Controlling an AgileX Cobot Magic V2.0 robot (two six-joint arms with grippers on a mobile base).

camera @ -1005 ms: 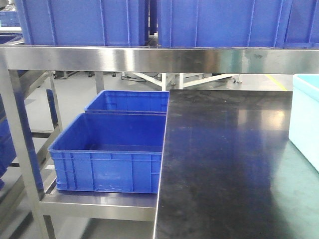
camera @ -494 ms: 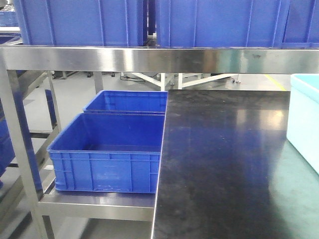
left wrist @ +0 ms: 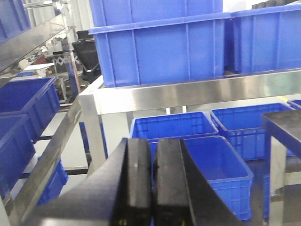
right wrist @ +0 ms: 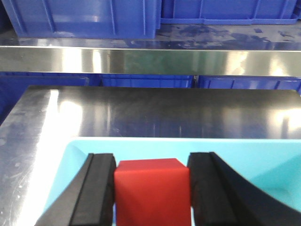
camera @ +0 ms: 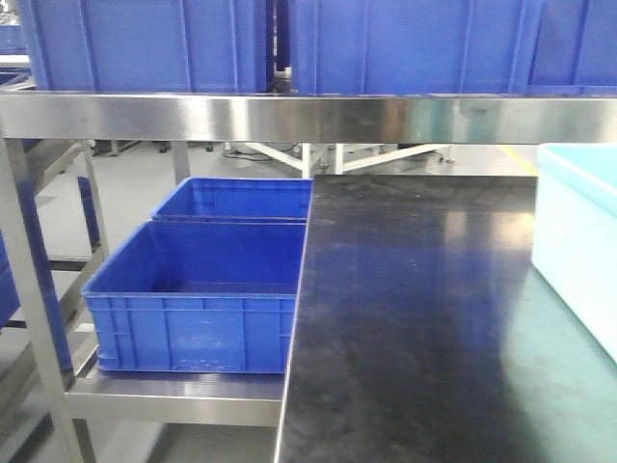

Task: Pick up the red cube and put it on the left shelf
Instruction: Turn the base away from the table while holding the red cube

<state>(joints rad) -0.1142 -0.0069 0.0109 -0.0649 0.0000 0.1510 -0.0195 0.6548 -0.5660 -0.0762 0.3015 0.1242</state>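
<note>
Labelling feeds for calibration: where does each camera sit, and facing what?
Front: on the robot, facing forward over the black table to the steel shelf; no arm shows.
Left wrist: behind the shut left gripper, facing blue crates.
Right wrist: behind the right gripper clamping the red cube over the light blue bin.
Shared: front and right wrist both show table and shelf.

The bottom of the red cube (right wrist: pixel 152 188) runs off the lower edge of the right wrist picture. The black fingers (right wrist: pixel 99 188) of the right gripper (right wrist: pixel 152 162) cover its two sides. In the front view, the light blue bin (camera: pixel 578 251) is cut by the right edge. The top blue crates (camera: pixel 145 43) are cut by the upper edge. The near blue crate (camera: pixel 193 299) has its right end hidden behind the black table (camera: pixel 415 318).
</note>
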